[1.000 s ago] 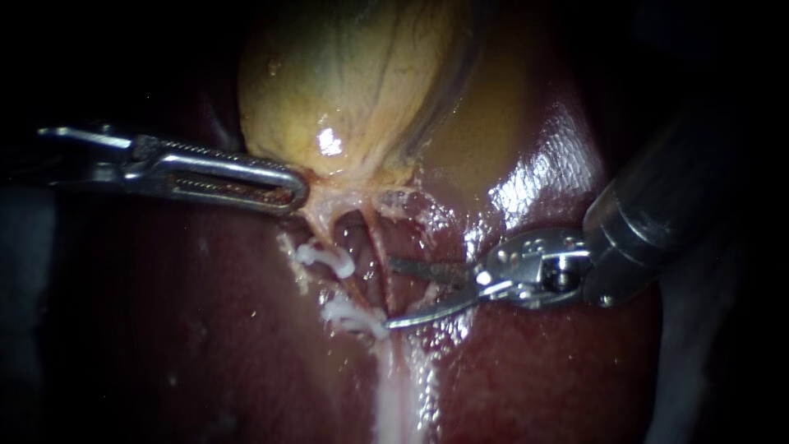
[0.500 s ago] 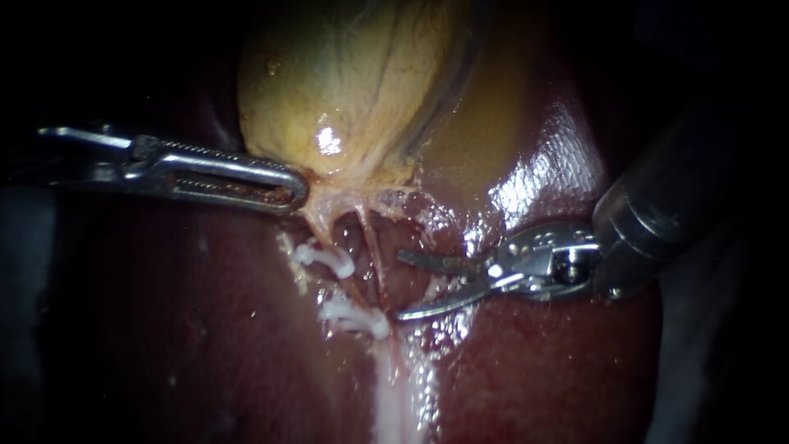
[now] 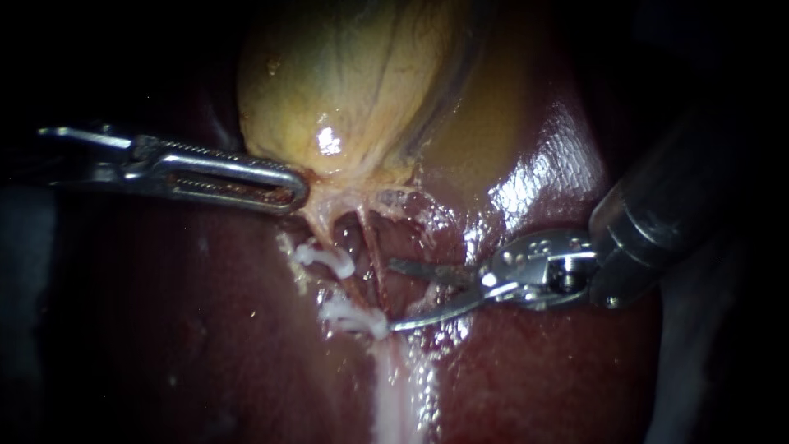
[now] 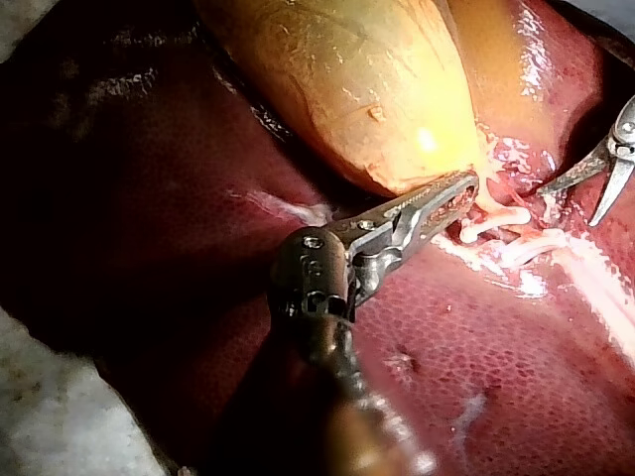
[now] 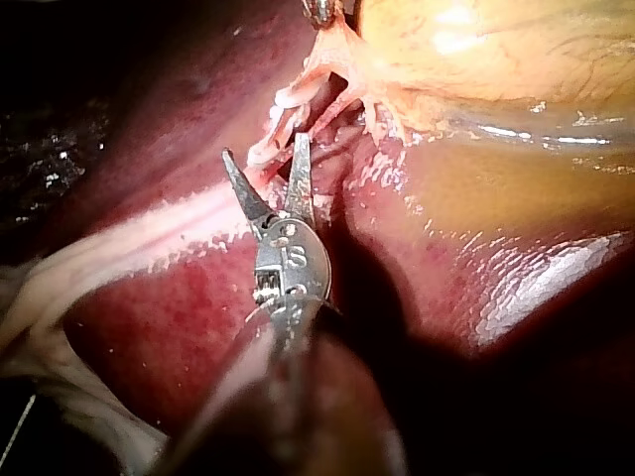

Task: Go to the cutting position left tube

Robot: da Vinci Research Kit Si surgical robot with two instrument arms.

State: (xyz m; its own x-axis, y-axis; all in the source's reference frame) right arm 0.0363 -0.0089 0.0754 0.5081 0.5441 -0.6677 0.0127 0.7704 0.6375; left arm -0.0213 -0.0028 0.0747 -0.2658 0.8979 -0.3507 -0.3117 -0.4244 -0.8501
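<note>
My left instrument (image 3: 292, 191) is clenched on the neck of the gallbladder (image 3: 345, 82), so the tubes below the gallbladder are stretched. The left tube (image 3: 341, 284) runs there, carrying two clips (image 3: 325, 257). My right instrument (image 3: 393, 294) is just beside it, blades apart and grasping nothing, I think ready to straddle it.

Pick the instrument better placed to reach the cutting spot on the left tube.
Right. The right instrument has open jaws, tips just beside the left tube, level with the stretch between the two clips. The left instrument is shut on the gallbladder at its neck, so it is busy.
</note>
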